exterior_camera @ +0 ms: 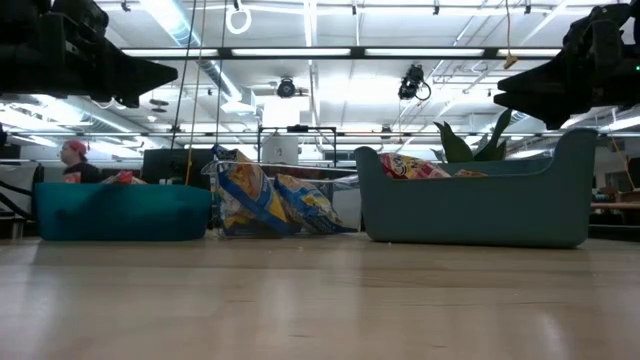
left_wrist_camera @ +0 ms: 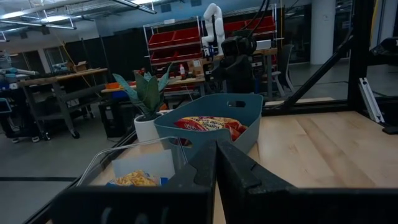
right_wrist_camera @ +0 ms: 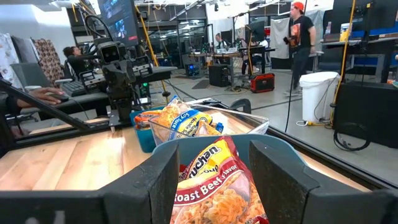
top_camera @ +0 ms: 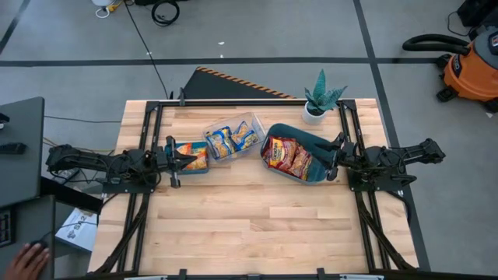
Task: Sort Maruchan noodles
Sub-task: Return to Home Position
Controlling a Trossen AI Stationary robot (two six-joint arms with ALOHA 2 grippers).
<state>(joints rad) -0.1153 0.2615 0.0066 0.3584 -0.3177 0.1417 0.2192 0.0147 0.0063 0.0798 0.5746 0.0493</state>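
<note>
Your left gripper (top_camera: 187, 159) hangs above the small, low dark-teal plastic bin (top_camera: 194, 173), which sits nearest the table's left edge. Its two fingers are pressed together with nothing between them. In that bin you have the orange-and-yellow crinkly noodle packets (top_camera: 198, 155), lying flat.

Just beside it, toward the table's middle, stands the clear plastic tray (top_camera: 249, 118). It holds the blue-and-yellow noodle packets (top_camera: 229, 140), which lean on edge against one another.

Next along, toward the table's right edge, is the larger grey-blue plastic bin with cut-out handles (top_camera: 299, 134), set at an angle to the table's edges. The red-and-yellow noodle packets (top_camera: 286, 155) are piled inside it and rise to about its rim. One on top reads "Roast Beef Flavor" in the right wrist view.

Your right gripper (top_camera: 333, 155) hovers over the end of this bin that faces the right edge. Its fingers are partly open and hold nothing; the packets show between them, lying in the bin.

The light wooden table (top_camera: 257, 225) shows bare boards on the side away from the small green potted plant in a white pot (top_camera: 317, 105), which stands at the opposite edge, near its right-hand corner.
</note>
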